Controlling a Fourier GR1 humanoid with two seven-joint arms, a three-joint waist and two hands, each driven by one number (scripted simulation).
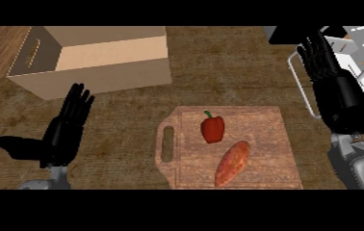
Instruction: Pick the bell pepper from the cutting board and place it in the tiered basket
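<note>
You can see the bell pepper (213, 129) lying on the cutting board (270, 129), in its upper middle part, stem pointing away from the robot. Just beside it, toward the near right, lies a sweet potato (233, 163), set at a slant. The left robot hand (65, 129) is over the brown surface (220, 66) well to the left of the board, fingers straight and apart from the pepper, holding nothing. The right robot hand (328, 76) is at the right edge, fingers straight and up, also holding nothing, over the white tiered basket (302, 88). A cardboard box (99, 57) stands at far left.
</note>
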